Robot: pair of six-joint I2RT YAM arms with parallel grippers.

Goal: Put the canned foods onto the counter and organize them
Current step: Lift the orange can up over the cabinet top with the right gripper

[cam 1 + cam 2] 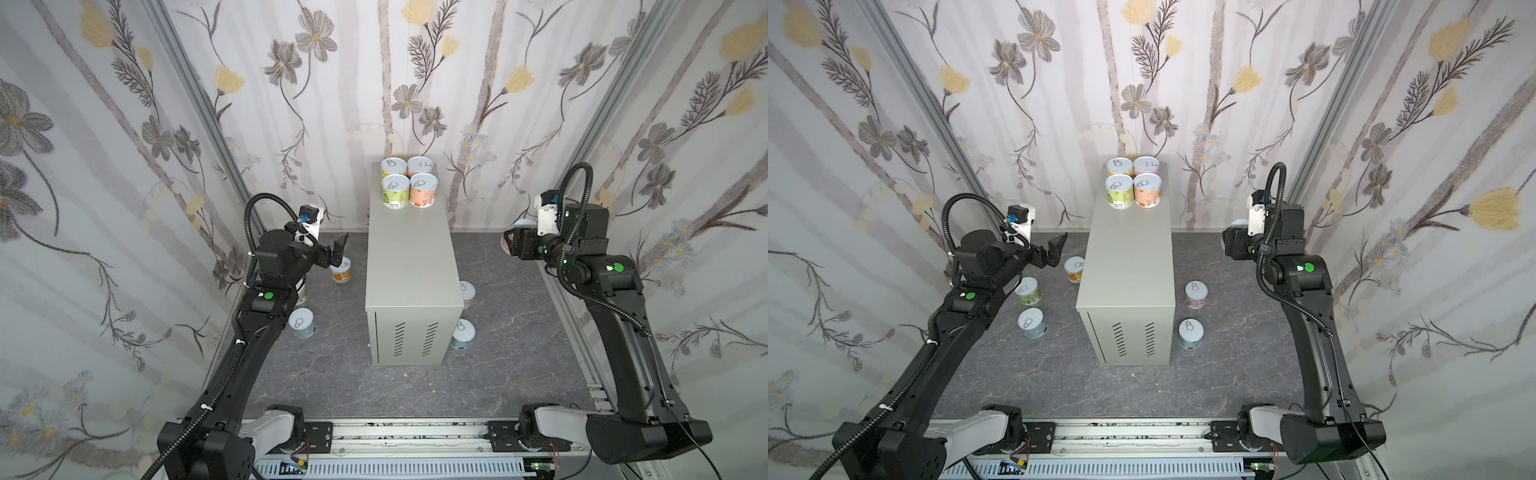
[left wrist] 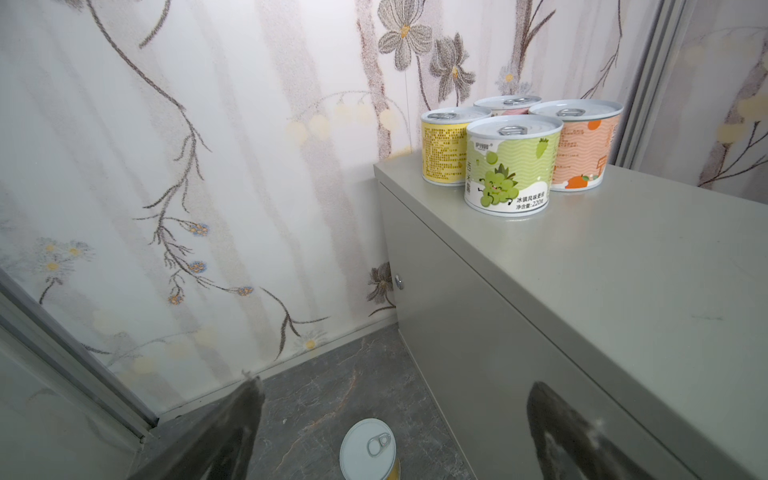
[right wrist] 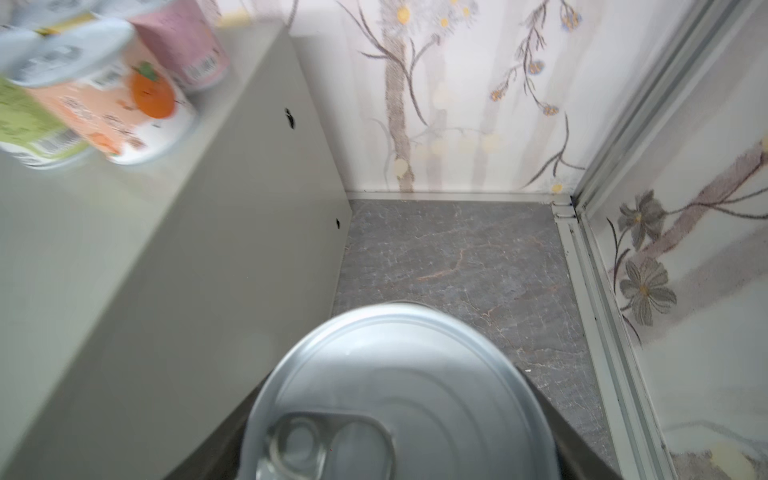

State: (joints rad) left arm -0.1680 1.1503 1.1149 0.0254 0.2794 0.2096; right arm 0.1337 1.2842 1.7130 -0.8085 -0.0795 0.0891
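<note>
- The right gripper (image 1: 510,244), right of centre in both top views, is clenched on the held can (image 3: 399,365). In the right wrist view the can's silver pull-tab lid fills the lower middle, with dark fingers (image 3: 582,455) on either side. Its label colour is hard to tell.
- That can hangs above the floor (image 1: 1059,382), to the right of the worktop (image 1: 411,266) and apart from it, not yet over the top.
- The left gripper (image 1: 337,252), left of centre, is released, its jaws spread wide with nothing between them. In the left wrist view the nearest floor can (image 2: 368,451) shows below it at the bottom edge.
- Upper centre: the yellow can (image 1: 393,168), pink can (image 1: 420,166), green can (image 1: 395,192) and orange can (image 1: 423,191) stand upright, packed two by two at the worktop's far end.
- Also on the floor are the green floor can (image 1: 1028,291) and grey-blue floor can (image 1: 1032,323) left of the worktop, and the pink floor can (image 1: 1196,294) and light blue floor can (image 1: 1190,333) right of it.
- Handling, as a judgement: the walls look stiff and the weight is probably moderate if the cans are full. The smooth label and round body could slip or swivel between flat pads. A can is best taken across its side wall at about mid-height, never by the tab or lid rim.
</note>
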